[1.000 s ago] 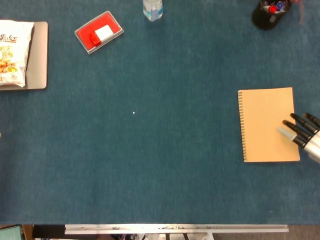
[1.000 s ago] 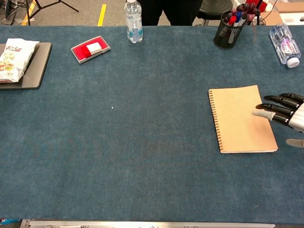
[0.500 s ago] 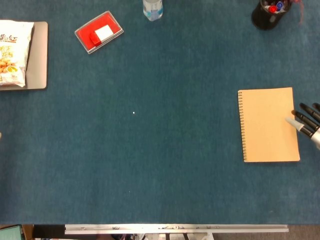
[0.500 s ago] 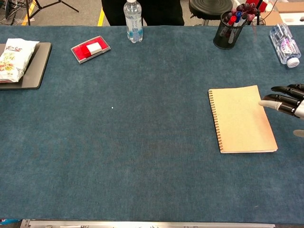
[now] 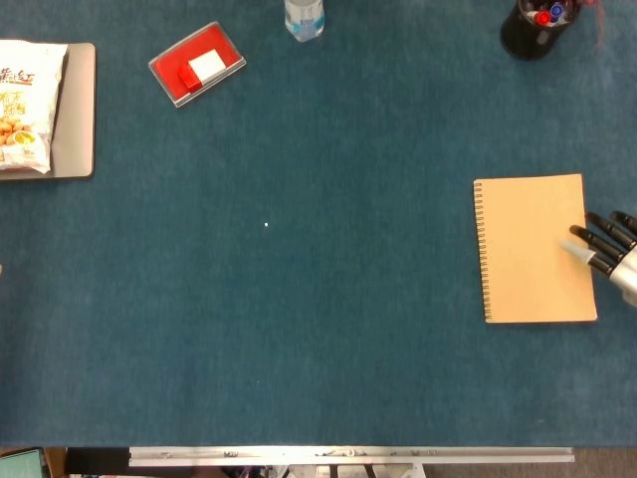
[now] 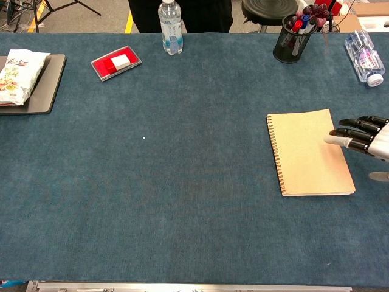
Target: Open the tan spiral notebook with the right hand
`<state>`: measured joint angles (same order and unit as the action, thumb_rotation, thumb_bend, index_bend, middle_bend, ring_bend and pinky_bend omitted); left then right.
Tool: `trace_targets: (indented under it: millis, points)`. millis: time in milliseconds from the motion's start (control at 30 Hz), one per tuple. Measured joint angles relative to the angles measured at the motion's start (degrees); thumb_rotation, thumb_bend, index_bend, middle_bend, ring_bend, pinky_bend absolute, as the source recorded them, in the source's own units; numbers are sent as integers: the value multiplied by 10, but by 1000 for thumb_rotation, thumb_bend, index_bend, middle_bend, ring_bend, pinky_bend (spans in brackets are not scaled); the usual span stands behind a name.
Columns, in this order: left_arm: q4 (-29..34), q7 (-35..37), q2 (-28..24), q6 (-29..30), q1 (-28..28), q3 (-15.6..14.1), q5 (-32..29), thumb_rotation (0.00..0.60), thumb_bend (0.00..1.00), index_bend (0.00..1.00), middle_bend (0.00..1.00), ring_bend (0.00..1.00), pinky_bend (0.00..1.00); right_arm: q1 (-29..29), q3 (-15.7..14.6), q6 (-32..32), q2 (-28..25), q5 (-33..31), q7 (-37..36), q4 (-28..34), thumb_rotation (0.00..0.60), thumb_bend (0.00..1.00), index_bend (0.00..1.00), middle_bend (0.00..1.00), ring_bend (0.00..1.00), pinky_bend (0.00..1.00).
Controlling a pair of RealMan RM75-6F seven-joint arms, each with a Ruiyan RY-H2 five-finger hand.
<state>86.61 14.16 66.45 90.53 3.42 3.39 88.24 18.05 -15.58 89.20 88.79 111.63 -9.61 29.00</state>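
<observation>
a blue-green felt-like cloth covers the table [image 6: 182,182] from edge to edge, with a metal strip along its near side in the head view. the right hand [image 5: 613,255] [image 6: 368,139] comes in from the right border, its dark fingers [image 6: 349,133] spread apart and stretched out, holding nothing; their tips lie over the right edge of the notebook [image 5: 534,248] [image 6: 309,152], though whether they touch the cover cannot be told. the notebook is closed and flat, its wire spine on the side away from the fingers. beyond the fingertips, toward the far edge, stands a black pen cup [image 6: 290,41] with red and blue pens, and just right of it a water bottle on its side [image 6: 364,58]. well away across the cloth from the fingers are an upright bottle [image 6: 171,27], a red case [image 6: 115,62] with a white block, and a snack bag [image 6: 17,75] on a grey tray [image 6: 48,89]. past the table, a dark stool and a floor with a yellow line show. the left hand shows in neither view.
</observation>
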Motion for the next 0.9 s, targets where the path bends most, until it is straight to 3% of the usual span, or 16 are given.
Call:
trace_targets:
  millis: [267,900]
  points:
    - [0,1,-1,1,-1,0,1,600,19,211,262,115,365,3,-3,-4,10,-2,-7,-8,600,225,130,153,90,230]
    - [1,0,-1,2,-1,0,1,600,18,211,262,115,365,0,-10,-9,25,-5,-16,-32,600,228,83,117,54,230]
